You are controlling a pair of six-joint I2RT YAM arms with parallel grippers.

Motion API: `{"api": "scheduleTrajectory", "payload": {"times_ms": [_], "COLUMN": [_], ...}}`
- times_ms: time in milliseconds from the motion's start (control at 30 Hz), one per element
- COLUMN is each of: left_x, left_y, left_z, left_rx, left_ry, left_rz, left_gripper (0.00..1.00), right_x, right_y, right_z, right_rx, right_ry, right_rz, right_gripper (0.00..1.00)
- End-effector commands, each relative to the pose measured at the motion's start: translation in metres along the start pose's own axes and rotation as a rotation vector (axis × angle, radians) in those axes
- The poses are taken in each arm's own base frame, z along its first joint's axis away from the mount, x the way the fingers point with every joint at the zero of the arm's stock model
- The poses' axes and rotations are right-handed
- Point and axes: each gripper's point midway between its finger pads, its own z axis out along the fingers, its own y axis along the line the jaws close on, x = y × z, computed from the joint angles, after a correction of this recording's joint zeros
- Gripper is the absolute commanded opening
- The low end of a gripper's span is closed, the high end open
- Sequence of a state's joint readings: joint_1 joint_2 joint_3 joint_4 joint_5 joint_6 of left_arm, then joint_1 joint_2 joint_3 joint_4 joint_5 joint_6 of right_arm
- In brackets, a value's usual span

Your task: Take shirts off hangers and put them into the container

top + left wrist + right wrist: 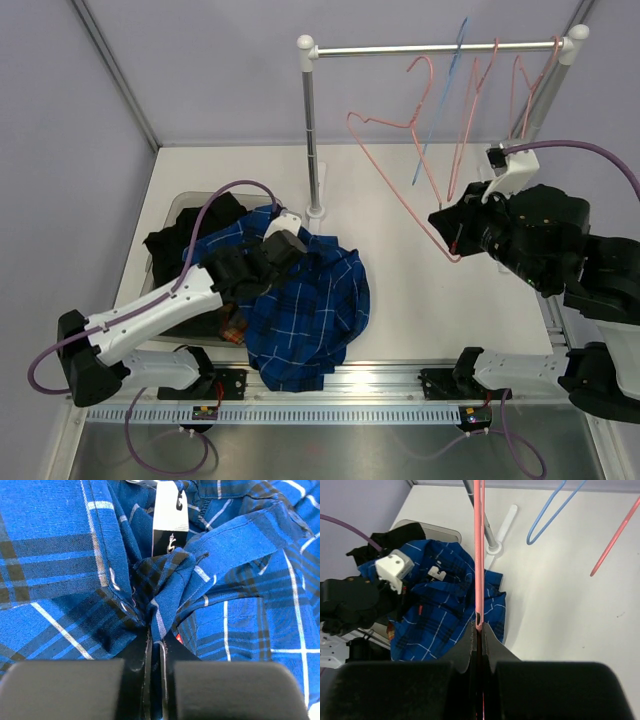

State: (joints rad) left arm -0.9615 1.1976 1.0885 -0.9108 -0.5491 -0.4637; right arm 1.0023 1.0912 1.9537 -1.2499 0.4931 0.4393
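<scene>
- Spanning the scene, a white table (430,300) sits between lilac walls (200,60).
- Heaped over the grey container (178,206), the blue shirt (310,310) spills onto the table.
- Its black-and-white tag (170,515) carries marks too small to read.
- Closed tight, the left gripper (154,637) pinches the shirt's fabric; the right gripper (479,630) clamps a pink hanger (478,555).

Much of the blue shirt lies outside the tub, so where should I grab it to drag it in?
I'd pinch the blue shirt at its rumpled right edge on the table, coming from above. That part lies past the container, and its folds give something to catch.
</scene>
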Motion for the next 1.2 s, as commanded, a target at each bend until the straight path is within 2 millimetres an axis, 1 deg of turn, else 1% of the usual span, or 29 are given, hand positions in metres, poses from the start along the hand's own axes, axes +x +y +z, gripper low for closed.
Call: {"api": "scheduleTrajectory", "payload": {"times_ms": [0, 67, 100, 133, 200, 233, 267, 300, 333, 400, 433, 467, 500, 533, 567, 633, 667, 733, 767, 800, 867, 900, 933, 967, 1000, 1067, 1100, 1133, 1167], "left_x": [-0.038, -0.052, -0.065, -0.074, -0.093, -0.110, -0.119, -0.129, -0.143, -0.158, -0.169, -0.172, -0.178, -0.182, -0.190, -0.197, -0.202, -0.210, -0.213, -0.216, -0.220, -0.222, -0.225, -0.227, -0.230, -0.236, -0.239, -0.243, -0.248], "left_y": [0.002, 0.002, 0.001, 0.004, 0.006, 0.015, 0.020, 0.026, 0.037, 0.060, 0.075, 0.090, 0.099, 0.108, 0.122, 0.138, 0.157, 0.167, 0.173, 0.185, 0.200, 0.207, 0.215, 0.220, 0.221, 0.227, 0.228, 0.221, 0.221], "left_z": [-0.029, -0.044, -0.057, -0.073, -0.098, -0.125, -0.139, -0.154, -0.178, -0.213, -0.237, -0.252, -0.265, -0.276, -0.297, -0.318, -0.344, -0.356, -0.364, -0.379, -0.390, -0.398, -0.407, -0.411, -0.408, -0.412, -0.411, -0.403, -0.405], "left_rx": [0.033, 0.072, 0.103, 0.138, 0.198, 0.236, 0.258, 0.279, 0.297, 0.318, 0.321, 0.312, 0.311, 0.294, 0.297, 0.278, 0.278, 0.246, 0.234, 0.224, 0.164, 0.135, 0.119, 0.100, 0.048, 0.000, -0.036, -0.058, -0.071], "left_ry": [-0.158, -0.213, -0.254, -0.302, -0.377, -0.451, -0.494, -0.538, -0.607, -0.718, -0.785, -0.831, -0.873, -0.908, -0.960, -1.007, -1.062, -1.087, -1.106, -1.142, -1.178, -1.203, -1.240, -1.262, -1.263, -1.286, -1.288, -1.276, -1.302], "left_rz": [-0.090, -0.106, -0.120, -0.129, -0.155, -0.182, -0.198, -0.213, -0.229, -0.279, -0.295, -0.320, -0.335, -0.321, -0.347, -0.334, -0.373, -0.344, -0.344, -0.357, -0.343, -0.320, -0.336, -0.338, -0.299, -0.314, -0.283, -0.252, -0.263], "left_gripper": [0.00, 0.00, 0.00, 0.00, 0.00, 0.00, 0.00, 0.00, 0.00, 0.00, 0.00, 0.00, 0.00, 0.00, 0.00, 0.00, 0.00, 0.00, 0.00, 0.00, 0.00, 0.00, 0.00, 0.00, 0.00, 0.00, 0.00, 0.00, 0.00], "right_x": [-0.007, -0.012, -0.015, -0.020, -0.033, -0.043, -0.044, -0.049, -0.052, -0.058, -0.062, -0.064, -0.065, -0.074, -0.072, -0.075, -0.078, -0.080, -0.082, -0.083, -0.081, -0.083, -0.081, -0.081, -0.078, -0.077, -0.073, -0.071, -0.069], "right_y": [-0.002, -0.002, -0.002, -0.001, 0.003, 0.004, 0.008, 0.011, 0.017, 0.020, 0.027, 0.030, 0.033, 0.035, 0.036, 0.039, 0.035, 0.030, 0.024, 0.021, 0.016, 0.010, 0.008, 0.005, 0.003, 0.005, 0.005, 0.006, 0.007], "right_z": [0.017, 0.025, 0.028, 0.032, 0.041, 0.040, 0.052, 0.058, 0.069, 0.080, 0.091, 0.096, 0.101, 0.102, 0.114, 0.126, 0.129, 0.135, 0.138, 0.140, 0.145, 0.147, 0.151, 0.153, 0.155, 0.156, 0.159, 0.161, 0.162], "right_rx": [0.071, 0.108, 0.121, 0.130, 0.163, 0.168, 0.194, 0.205, 0.220, 0.253, 0.261, 0.255, 0.255, 0.249, 0.262, 0.264, 0.268, 0.282, 0.296, 0.298, 0.304, 0.315, 0.317, 0.324, 0.327, 0.317, 0.317, 0.312, 0.309], "right_ry": [-0.047, -0.062, -0.074, -0.090, -0.126, -0.150, -0.151, -0.161, -0.164, -0.174, -0.175, -0.176, -0.171, -0.189, -0.178, -0.182, -0.182, -0.184, -0.186, -0.189, -0.180, -0.182, -0.173, -0.171, -0.161, -0.160, -0.149, -0.146, -0.141], "right_rz": [0.020, 0.011, 0.004, 0.003, -0.008, 0.002, -0.012, -0.017, -0.025, -0.038, -0.044, -0.044, -0.043, -0.026, -0.035, -0.029, -0.021, -0.013, -0.004, 0.001, 0.002, 0.008, 0.010, 0.012, 0.008, 0.013, 0.011, 0.014, 0.014], "right_gripper": [0.00, 0.00, 0.00, 0.00, 0.00, 0.00, 0.00, 0.00, 0.00, 0.00, 0.00, 0.00, 0.00, 0.00, 0.00, 0.00, 0.00, 0.00, 0.00, 0.00, 0.00, 0.00, 0.00, 0.00, 0.00, 0.00, 0.00, 0.00, 0.00]}}
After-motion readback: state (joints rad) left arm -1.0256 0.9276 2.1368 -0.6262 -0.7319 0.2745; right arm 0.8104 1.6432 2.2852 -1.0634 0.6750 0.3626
